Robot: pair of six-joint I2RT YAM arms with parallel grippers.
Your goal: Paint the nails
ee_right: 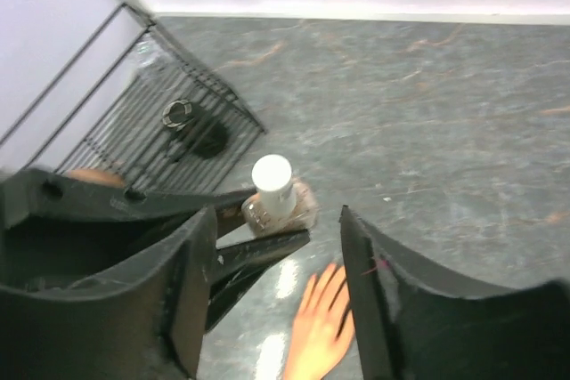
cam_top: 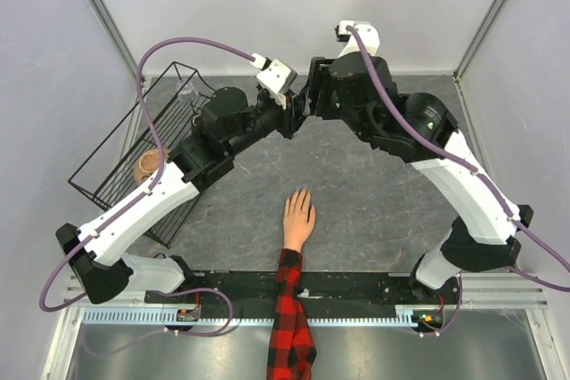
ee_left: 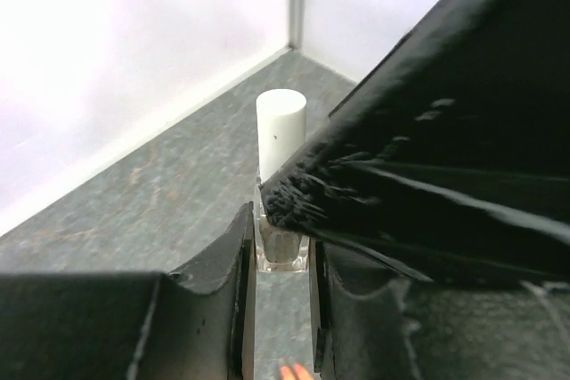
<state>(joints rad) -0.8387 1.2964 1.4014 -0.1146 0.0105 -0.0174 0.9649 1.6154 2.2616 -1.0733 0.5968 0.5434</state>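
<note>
Left gripper (ee_left: 281, 245): jaws closed to the width of a small clear glass bottle with a white cylindrical cap (ee_left: 280, 135). They pinch its square base, and the bottle stands upright between the pads.

Right gripper (ee_right: 278, 220): jaws spread wide, holding nothing. In its own view the white cap sits in line with the gap at the fingertips, touching neither finger. In the left wrist view one black right finger crosses the bottle's neck (touching or only in front, cannot tell). Print on the glass: too blurred to read.

Nails (ee_right: 333, 275) of the peach mannequin hand (cam_top: 298, 217): skin-toned, not resolvable. The fingertips lie on the grey marbled tabletop (cam_top: 374, 211), below both sets of jaws and apart from them.

Top view: the grippers meet over the table's far half, and the bottle is hidden by them. The hand lies flat, fingers pointing away, with its red-and-black plaid sleeve (cam_top: 290, 318) running over the near edge. A black wire basket (cam_top: 134, 153) stands at left. The left wrist view catches only the fingertip ends, at its bottom edge.
</note>
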